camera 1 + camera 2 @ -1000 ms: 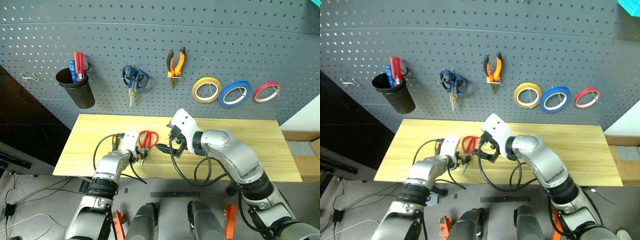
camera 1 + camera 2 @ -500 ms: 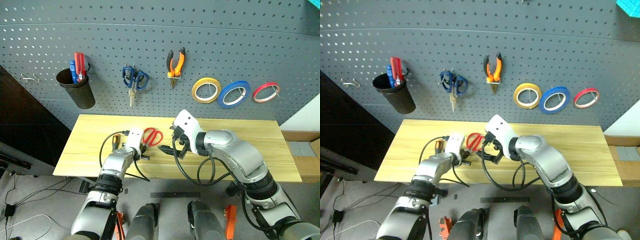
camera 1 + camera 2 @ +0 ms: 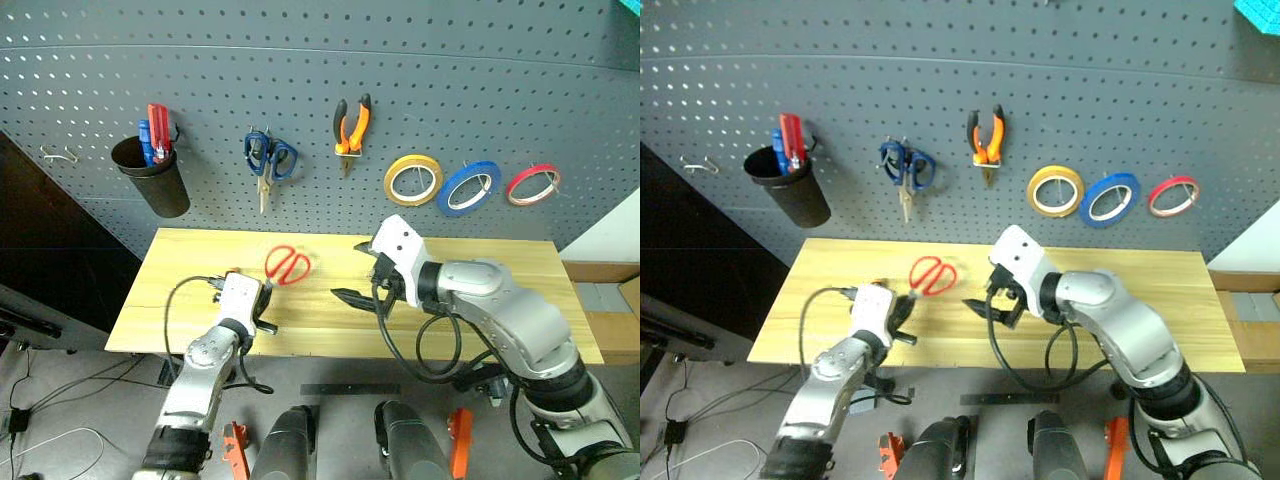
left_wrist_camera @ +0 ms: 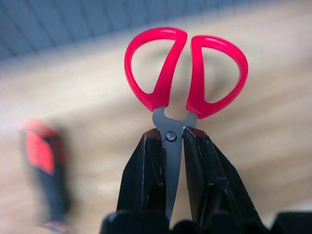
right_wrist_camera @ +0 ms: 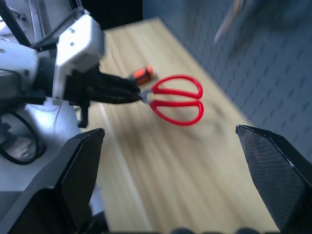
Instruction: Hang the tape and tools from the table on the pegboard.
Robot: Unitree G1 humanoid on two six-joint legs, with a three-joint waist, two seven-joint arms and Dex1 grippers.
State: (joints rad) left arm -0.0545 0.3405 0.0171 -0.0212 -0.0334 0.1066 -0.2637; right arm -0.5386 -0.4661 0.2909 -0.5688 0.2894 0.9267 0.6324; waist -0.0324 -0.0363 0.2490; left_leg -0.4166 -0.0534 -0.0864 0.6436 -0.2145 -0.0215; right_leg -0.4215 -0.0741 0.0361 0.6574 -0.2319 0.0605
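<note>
Pegboard rises behind my tabletop, already carrying tape and pliers. The plank surface lies bare toward its right edge. My left claw is clenched on the red scissors at the blades, handles raised off the wood. My right claw gapes wide, grasping nothing.

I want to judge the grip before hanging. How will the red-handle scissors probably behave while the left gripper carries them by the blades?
The red-handle scissors look rigid, so they should not droop. The left gripper pinches only the smooth blades at the pivot, so they may swivel or slip. The handle loops look like thin plastic, so the scissors are probably light.
</note>
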